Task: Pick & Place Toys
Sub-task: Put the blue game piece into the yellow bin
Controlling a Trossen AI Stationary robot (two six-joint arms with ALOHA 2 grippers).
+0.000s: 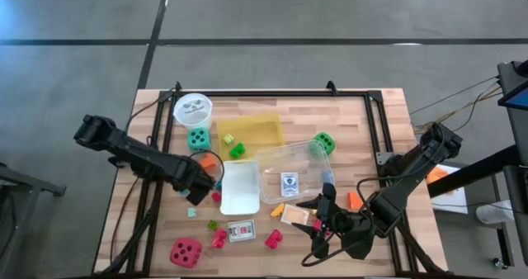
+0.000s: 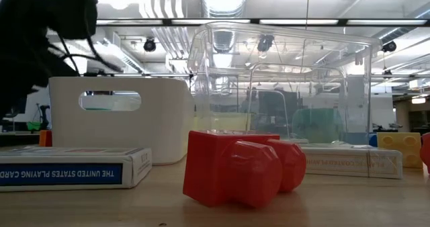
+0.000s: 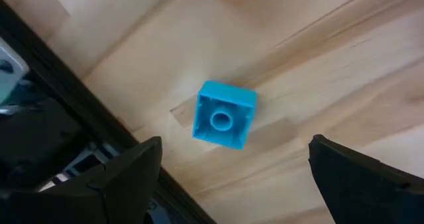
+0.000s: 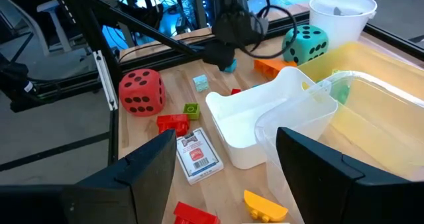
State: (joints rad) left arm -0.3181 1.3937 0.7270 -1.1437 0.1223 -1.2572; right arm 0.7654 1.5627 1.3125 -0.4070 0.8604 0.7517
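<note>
Left claw (image 3: 232,177) hangs spread over a small blue block (image 3: 224,114), fingers either side, not touching. In the high view that claw (image 1: 200,188) sits beside the white tray (image 1: 240,188), at the table's left-centre.

Right claw (image 1: 323,217) is near the front right, spread and holding nothing, beside an orange block (image 1: 353,200).

Progress, judged: early.
- Clear box (image 1: 272,159) holds one card pack (image 1: 289,181); little else visible inside.
- Yellow tray (image 1: 268,122) has a small yellow piece (image 1: 228,139) and a green block (image 1: 238,150) at its edge.
- White tray looks bare.

Still loose on the wood: red die (image 1: 186,252), teal die (image 1: 198,137), green die (image 1: 324,142), card pack (image 1: 241,230), red blocks (image 1: 273,238). Most toys remain to be moved.
</note>
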